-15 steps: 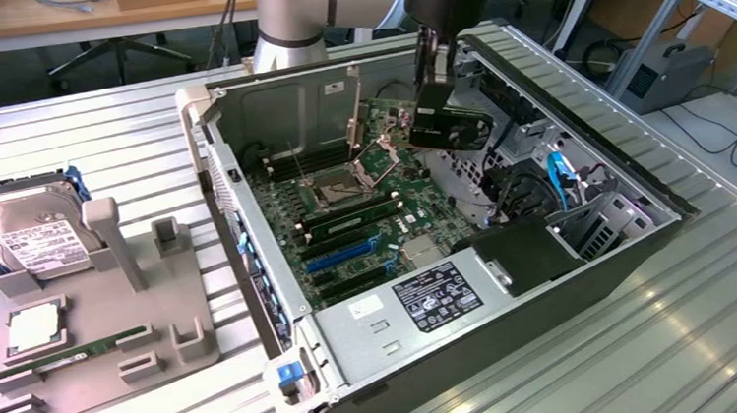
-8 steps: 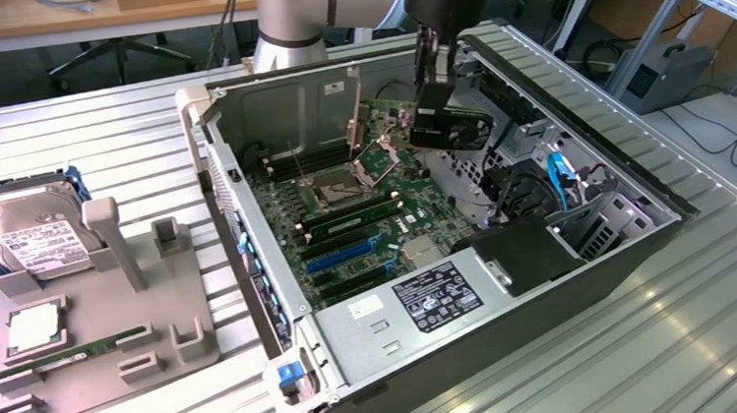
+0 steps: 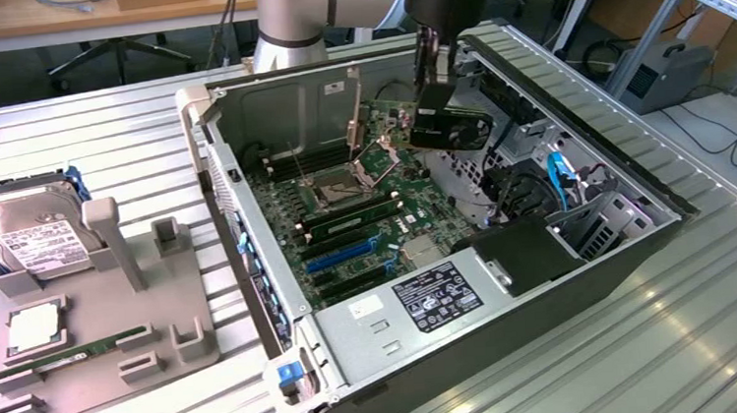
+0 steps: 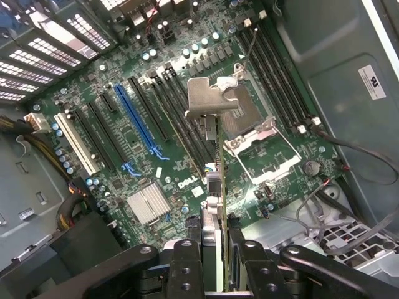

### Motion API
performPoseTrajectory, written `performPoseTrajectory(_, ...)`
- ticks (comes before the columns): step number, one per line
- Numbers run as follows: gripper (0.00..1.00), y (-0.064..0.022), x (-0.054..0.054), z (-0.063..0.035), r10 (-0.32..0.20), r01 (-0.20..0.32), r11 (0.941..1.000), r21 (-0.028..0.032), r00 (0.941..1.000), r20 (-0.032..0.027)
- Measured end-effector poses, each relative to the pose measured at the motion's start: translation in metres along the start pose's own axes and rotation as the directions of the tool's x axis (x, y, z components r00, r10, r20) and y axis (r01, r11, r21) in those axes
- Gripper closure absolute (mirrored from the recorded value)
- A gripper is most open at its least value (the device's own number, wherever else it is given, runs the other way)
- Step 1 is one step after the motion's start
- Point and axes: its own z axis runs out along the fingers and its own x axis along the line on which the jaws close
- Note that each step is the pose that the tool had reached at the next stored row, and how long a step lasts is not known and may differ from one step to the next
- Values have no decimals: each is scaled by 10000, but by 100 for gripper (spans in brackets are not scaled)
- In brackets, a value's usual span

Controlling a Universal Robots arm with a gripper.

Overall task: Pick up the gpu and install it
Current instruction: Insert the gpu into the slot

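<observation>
My gripper (image 4: 217,252), clamped on the gpu (image 4: 214,177) by its edge above the motherboard (image 4: 143,143), carries a stiff, light, presumably fragile card.

Ribbed metal table (image 3: 695,339), spanning the exterior view from lower left to right edge. Lying directly on it, centre of frame: open computer case (image 3: 352,331), on its side, open face up, angled from upper left to lower right. Resting flat on the ribs at lower left: grey fixture tray (image 3: 87,300), near the case, with a narrow strip of table between.
</observation>
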Motion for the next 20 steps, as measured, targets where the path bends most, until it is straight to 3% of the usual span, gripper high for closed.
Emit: performPoseTrajectory(20, 73, 0, 0, 7, -358, 358, 9994, 32, 9994, -44)
